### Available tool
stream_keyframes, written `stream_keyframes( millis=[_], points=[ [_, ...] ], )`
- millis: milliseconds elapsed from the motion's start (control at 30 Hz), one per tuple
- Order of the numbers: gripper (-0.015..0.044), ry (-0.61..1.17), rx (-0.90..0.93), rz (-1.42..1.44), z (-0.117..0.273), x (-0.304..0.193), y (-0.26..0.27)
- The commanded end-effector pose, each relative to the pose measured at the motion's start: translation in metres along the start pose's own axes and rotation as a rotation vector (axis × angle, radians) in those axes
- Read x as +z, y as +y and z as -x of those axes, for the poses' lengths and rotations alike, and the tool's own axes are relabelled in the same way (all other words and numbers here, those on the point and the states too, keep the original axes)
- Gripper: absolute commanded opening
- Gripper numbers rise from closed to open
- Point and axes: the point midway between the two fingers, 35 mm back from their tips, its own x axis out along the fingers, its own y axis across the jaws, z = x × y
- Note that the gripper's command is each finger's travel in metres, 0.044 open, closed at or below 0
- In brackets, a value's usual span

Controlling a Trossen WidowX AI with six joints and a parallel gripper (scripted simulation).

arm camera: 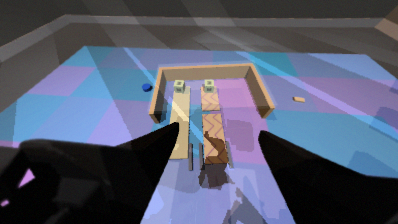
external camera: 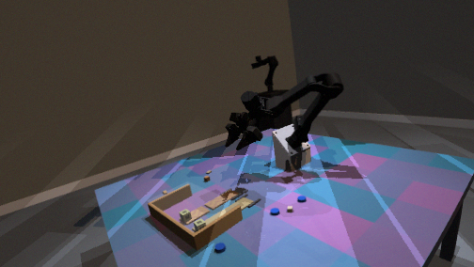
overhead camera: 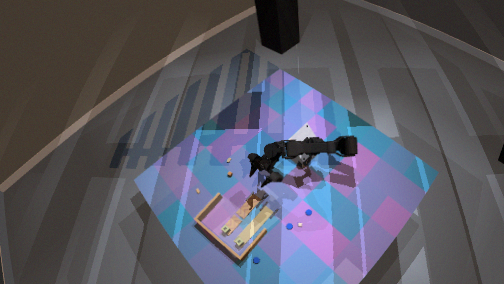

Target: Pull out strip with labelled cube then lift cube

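Note:
A pale yellow strip (overhead camera: 257, 225) (arm camera: 180, 135) shows no break. A cube with dark marks (overhead camera: 239, 242) (external camera: 199, 225) (arm camera: 179, 86) sits at its far end. Beside it, a zigzag-patterned orange strip is in two parts, a near piece (overhead camera: 247, 207) (external camera: 221, 202) (arm camera: 213, 127) and a far piece (overhead camera: 233, 223) (external camera: 197, 214) (arm camera: 210, 101), with a gap between. Another marked cube (overhead camera: 226, 230) (external camera: 184, 215) (arm camera: 209, 86) is at the far piece's end. My gripper (external camera: 232, 149) (arm camera: 218, 130) is open and empty, high above the table on the strips' near side.
A three-sided wooden wall (overhead camera: 219, 239) (external camera: 171, 221) (arm camera: 207, 71) encloses the cube ends and is open toward the arm. Thin grey rails (arm camera: 190, 157) flank the strips' near ends. Blue discs (overhead camera: 289, 226) (external camera: 275, 212) (arm camera: 146, 87) and a small orange block (overhead camera: 230, 174) (external camera: 207, 179) lie outside.

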Motion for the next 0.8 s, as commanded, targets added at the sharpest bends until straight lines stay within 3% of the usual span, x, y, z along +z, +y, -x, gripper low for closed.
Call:
stream_keyframes(
  millis=[0, 367, 633, 767],
  points=[
    [0.0295, 0.079, 0.003, 0.012, -0.017, 0.003, 0.002],
    [0.0006, 0.556, 0.013, 0.061, -0.09, -0.015, 0.034],
    [0.0, 0.92, 0.043, 0.122, -0.117, -0.047, 0.076],
    [0.0, 0.95, 0.048, 0.126, -0.118, -0.05, 0.08]
  ],
)
